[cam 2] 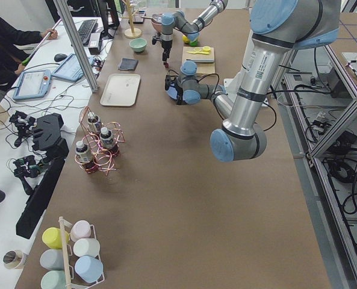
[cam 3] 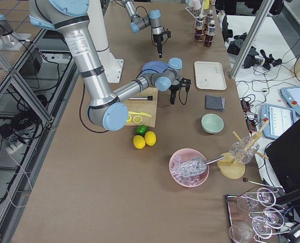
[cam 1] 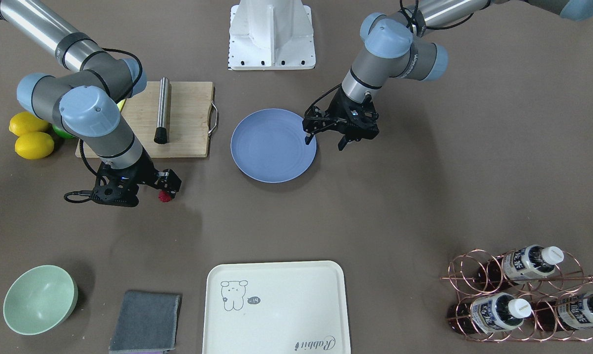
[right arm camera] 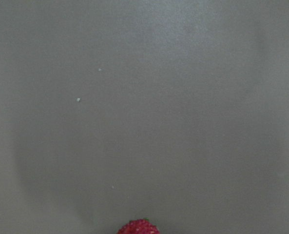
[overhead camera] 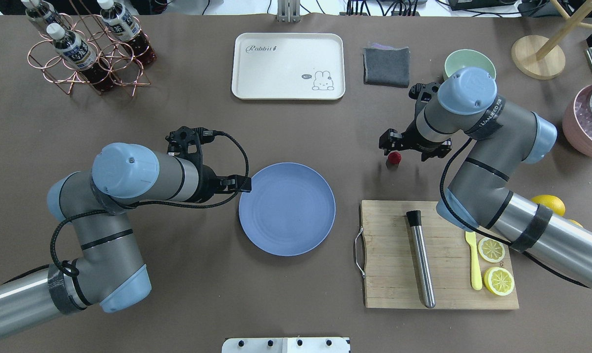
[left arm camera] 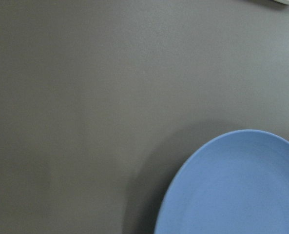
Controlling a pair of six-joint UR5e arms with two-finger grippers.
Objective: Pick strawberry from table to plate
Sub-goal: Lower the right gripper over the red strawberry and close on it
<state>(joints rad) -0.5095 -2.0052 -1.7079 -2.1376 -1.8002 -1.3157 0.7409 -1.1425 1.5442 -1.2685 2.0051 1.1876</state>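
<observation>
1. Strawberry point(overhead camera: 394, 157): small, red. It lies on the bench point(overhead camera: 296, 132) just below the right pincer point(overhead camera: 407, 150), well apart from the plate point(overhead camera: 287, 208).
2. Right pincer: points down, fingers apart.
3. Left pincer point(cam 1: 324, 142): fingers apart — one fingertip hangs over the plate's rim, the other over the bench.
4. Plate: blue, round, mid-bench — just beside the cutting board point(overhead camera: 389, 255).

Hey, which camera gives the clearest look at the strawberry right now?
Overhead exterior: the strawberry shows whole against the table. Front-facing has it partly covered by the right pincer; the right wrist catches only its top; side views make it too small; left wrist misses it.
</observation>
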